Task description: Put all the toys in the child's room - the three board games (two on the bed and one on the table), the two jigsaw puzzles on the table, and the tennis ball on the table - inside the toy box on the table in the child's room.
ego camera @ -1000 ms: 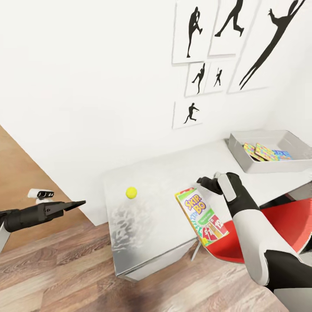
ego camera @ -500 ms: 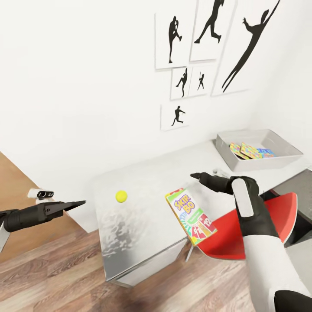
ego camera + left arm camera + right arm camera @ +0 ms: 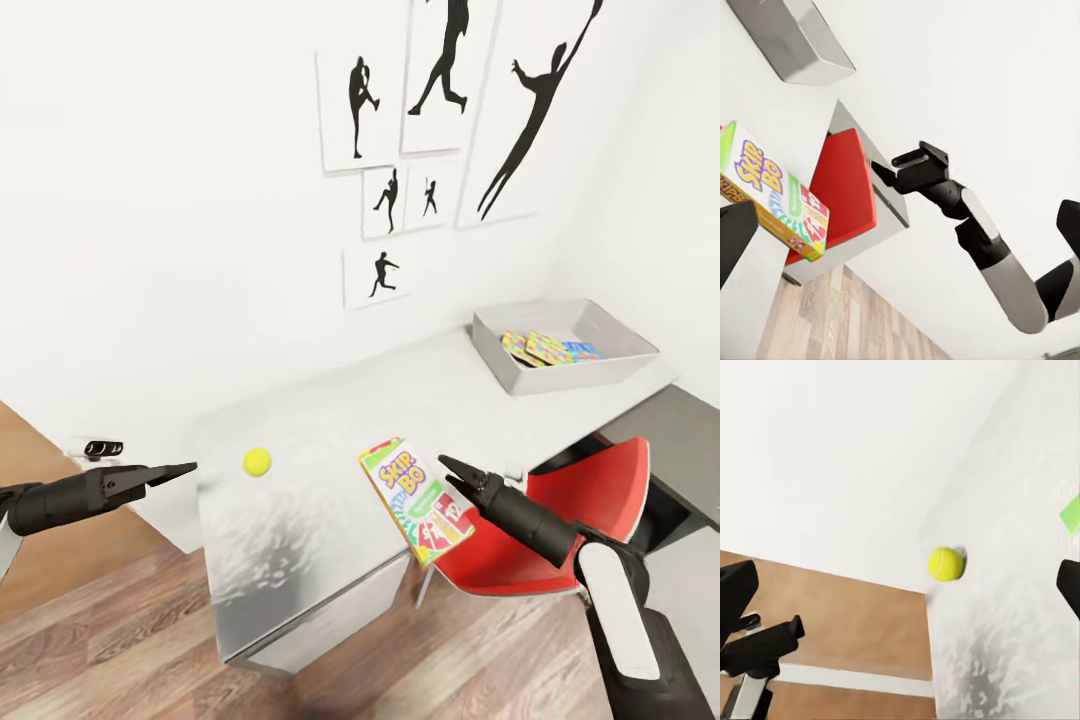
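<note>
Compared with one second ago, the right gripper [image 3: 452, 470] is being seen lower and drawn back toward the robot: it was above the far top corner of the Skip-Bo box [image 3: 414, 501], and it is now being held low beside that box's near right edge, over the red chair [image 3: 590, 505]. The whole head view has also shifted, so part of this is being put down to camera motion. The box is being seen lying flat at the table's [image 3: 330, 420] front edge, its lower corner overhanging, ungripped. Judgement: the arm is being re-posed for a side approach to the overhanging edge; no grasp has been made yet.

Right arm: forearm is being held roughly level, fingers pointing toward the table. The fingers are wide apart and are holding nothing.

Left gripper [image 3: 180, 468]: being held out level off the table's left end, fingers spread wide open, empty.

The tennis ball [image 3: 257, 461] is resting on the table, left of the box. The toy box [image 3: 563, 345] is standing at the far right end, two jigsaw puzzles [image 3: 533, 347] and a blue game [image 3: 580, 349] already inside.
</note>
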